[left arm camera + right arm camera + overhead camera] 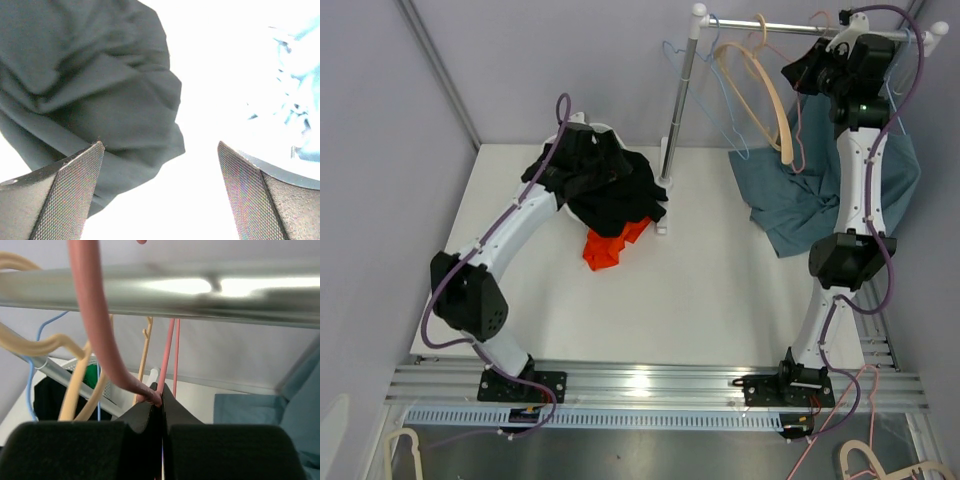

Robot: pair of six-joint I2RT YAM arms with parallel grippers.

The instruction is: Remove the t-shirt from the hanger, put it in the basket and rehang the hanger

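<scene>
The teal t-shirt (815, 200) lies crumpled on the table at the right, partly behind my right arm; it also shows in the right wrist view (260, 412). My right gripper (800, 73) is up at the metal rail (160, 292), shut (161, 396) on the pink hanger (97, 325), whose hook curves over the rail. I cannot tell whether the shirt still touches the hanger. My left gripper (605, 170) is open (160, 150) and empty well above a black garment (90, 90) on the white table.
A pile of black clothing (615, 185) with an orange garment (608, 248) lies mid-table. Beige (765, 90) and blue wire (715, 85) hangers hang on the rail. The rack's upright post (678, 110) stands beside the pile. Spare hangers lie below the front rail.
</scene>
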